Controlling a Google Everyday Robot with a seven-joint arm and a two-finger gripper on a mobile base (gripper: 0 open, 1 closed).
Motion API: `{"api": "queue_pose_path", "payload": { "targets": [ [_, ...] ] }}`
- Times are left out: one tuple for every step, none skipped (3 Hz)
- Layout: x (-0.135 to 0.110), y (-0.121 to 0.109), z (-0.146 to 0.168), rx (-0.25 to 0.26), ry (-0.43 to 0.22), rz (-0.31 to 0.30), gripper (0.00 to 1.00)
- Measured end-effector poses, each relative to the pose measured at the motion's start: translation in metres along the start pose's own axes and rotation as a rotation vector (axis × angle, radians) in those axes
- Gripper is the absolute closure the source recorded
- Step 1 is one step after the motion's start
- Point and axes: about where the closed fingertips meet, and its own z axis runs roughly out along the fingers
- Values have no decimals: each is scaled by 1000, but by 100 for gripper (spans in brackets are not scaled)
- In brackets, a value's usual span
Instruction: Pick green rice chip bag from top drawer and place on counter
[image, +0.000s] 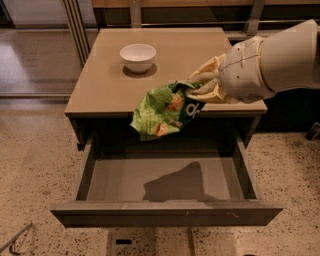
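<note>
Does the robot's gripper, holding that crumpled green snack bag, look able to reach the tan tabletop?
Probably yes. The gripper, shut on the green snack bag, is at the front edge of the tan tabletop, which holds the white bowl and a black packet, now hidden behind the bag.

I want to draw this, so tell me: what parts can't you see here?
All in the camera view:
- Claw, above the table's front edge: its tips are buried in the folds of the chip bag it grips.
- Chip bag: print too crumpled to read.
- Drawer: its back is hidden by the bag and dark shadow.
- Tabletop: front right part covered by the claw.
- Arm: cut off by the right edge.
</note>
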Motion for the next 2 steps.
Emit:
{"api": "queue_pose_path", "payload": {
  "targets": [
    [-24, -41, -17, 105, -56, -164, 100],
    [-37, -89, -24, 172, -121, -268, 100]
  ]
}}
